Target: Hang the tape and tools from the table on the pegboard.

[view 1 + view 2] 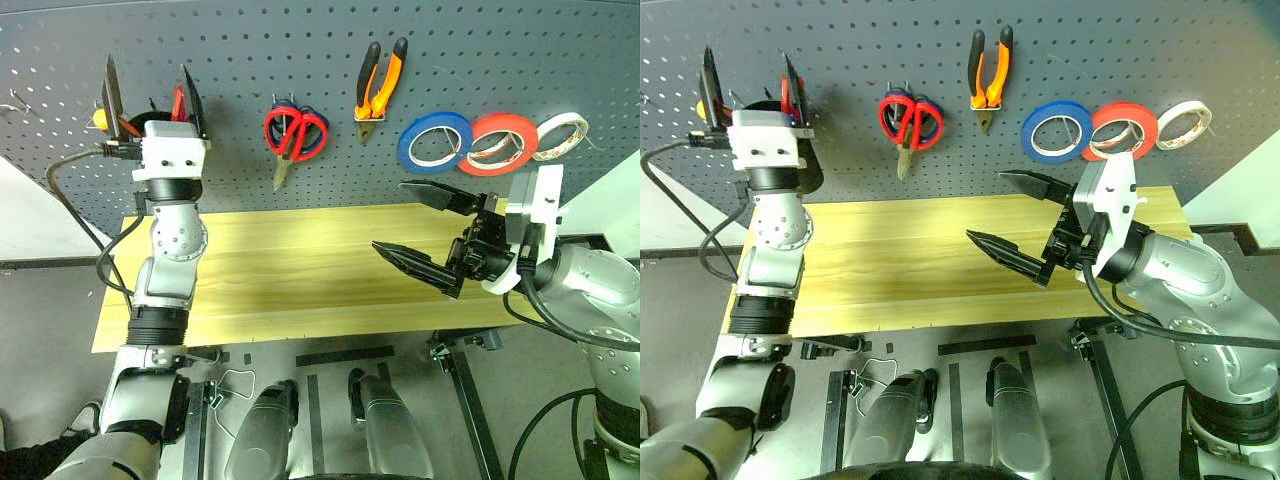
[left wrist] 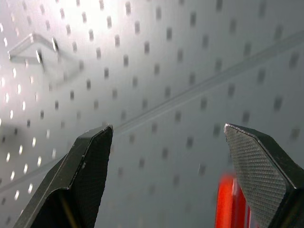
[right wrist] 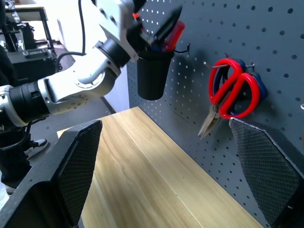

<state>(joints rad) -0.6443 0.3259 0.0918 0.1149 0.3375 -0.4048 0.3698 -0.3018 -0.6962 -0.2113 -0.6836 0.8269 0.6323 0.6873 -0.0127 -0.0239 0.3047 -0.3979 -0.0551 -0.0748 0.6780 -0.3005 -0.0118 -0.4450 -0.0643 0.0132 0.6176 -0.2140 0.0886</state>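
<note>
On the pegboard (image 1: 250,50) hang the blue tape (image 1: 435,141), the pliers (image 1: 380,88) with orange-and-black handles, and the red-handled scissors (image 1: 296,136), which lie over a blue-handled pair. My left gripper (image 1: 151,92) is raised at the board's left end, open, in front of a black cup (image 3: 153,73); nothing sits between its fingers (image 2: 90,156). A red handle (image 2: 229,204) shows beside one finger. My right gripper (image 1: 392,216) hovers open over the right half of the wooden table (image 1: 290,270), holding nothing.
A red-orange tape roll (image 1: 498,142) and a white one (image 1: 560,135) hang to the right of the blue tape. The black cup holds red and orange-handled items. A small metal hook (image 2: 33,47) sticks out of the board near my left gripper.
</note>
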